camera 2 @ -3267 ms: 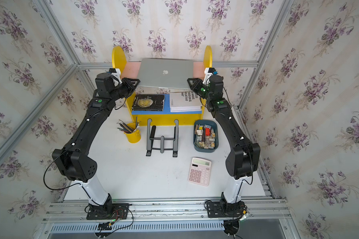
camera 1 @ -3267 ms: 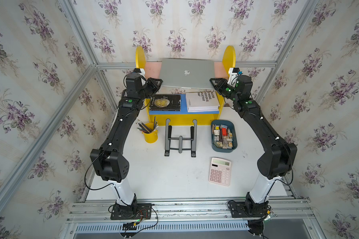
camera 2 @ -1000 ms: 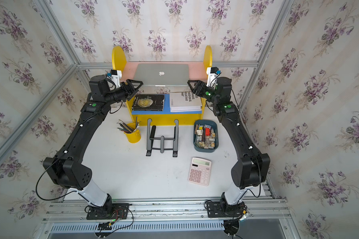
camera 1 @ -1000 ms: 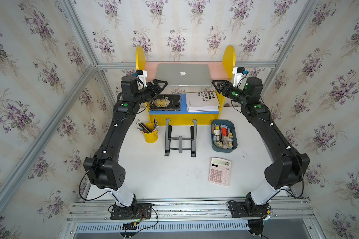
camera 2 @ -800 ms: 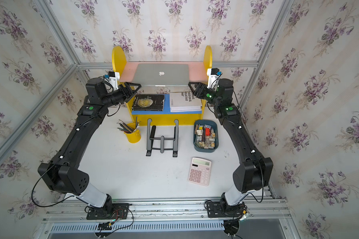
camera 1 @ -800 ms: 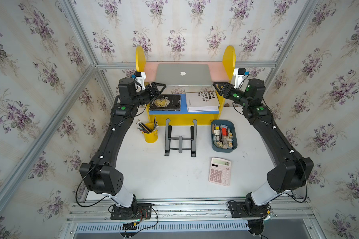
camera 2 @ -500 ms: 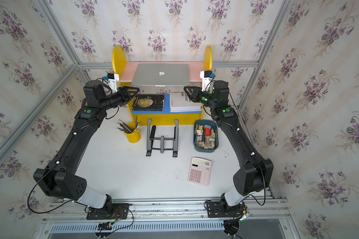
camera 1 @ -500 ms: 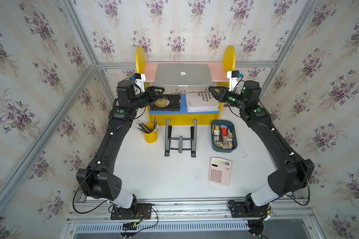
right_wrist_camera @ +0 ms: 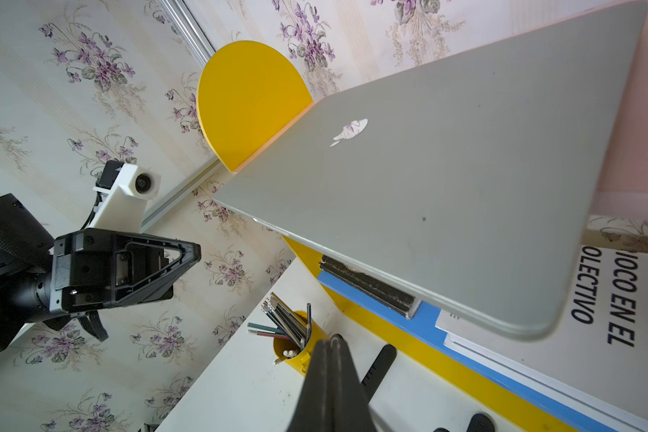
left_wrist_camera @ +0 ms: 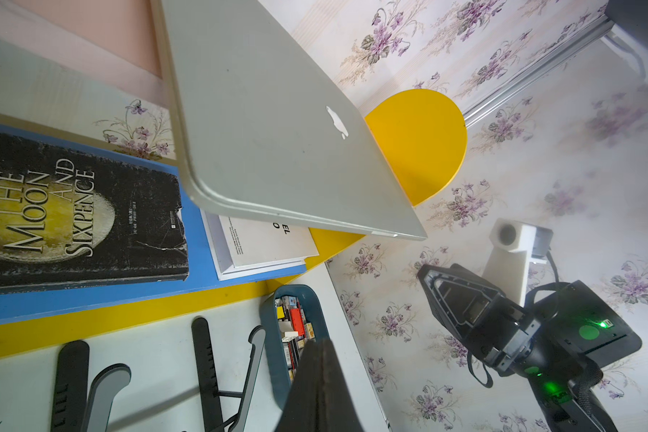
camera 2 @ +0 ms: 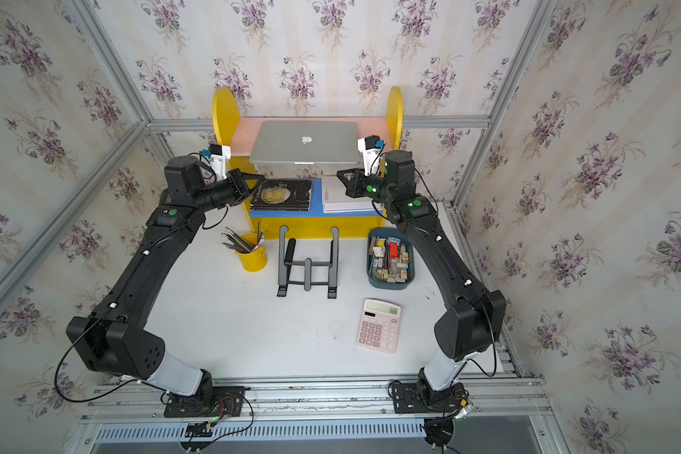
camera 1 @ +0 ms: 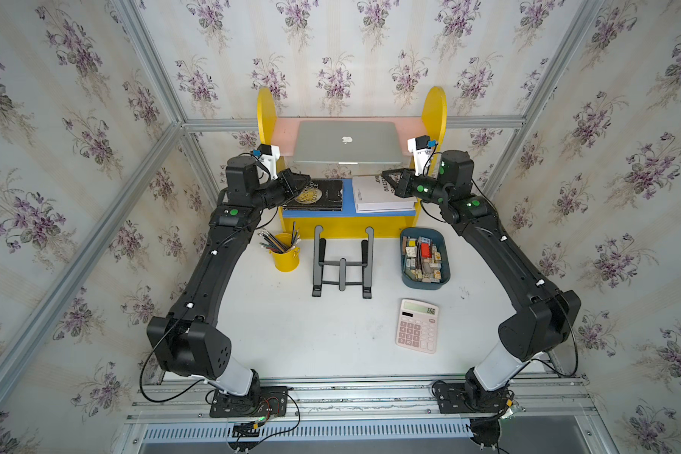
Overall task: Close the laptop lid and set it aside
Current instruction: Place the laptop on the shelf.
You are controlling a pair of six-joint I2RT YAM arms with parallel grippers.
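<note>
Laptop [camera 1: 346, 143] flat on pink top shelf [camera 1: 286, 133], lid [camera 2: 305, 137] shut, logo up, front edge overhanging. Left fingers [camera 1: 299, 182] pressed together, empty, just below its left front corner, not touching. Right fingers [camera 1: 392, 179] also together, empty, below opposite corner, over white book [camera 1: 374, 196]. Dark book [camera 1: 317, 194] on blue shelf beneath. Stand [camera 1: 342, 261] and calculator [camera 1: 417, 324] on counter [camera 1: 291, 334].

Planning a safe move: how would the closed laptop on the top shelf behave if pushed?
The laptop looks a stiff, smooth slab, likely to slide. Its front edge overhangs the shelf; pushed forward, it may tip off.
</note>
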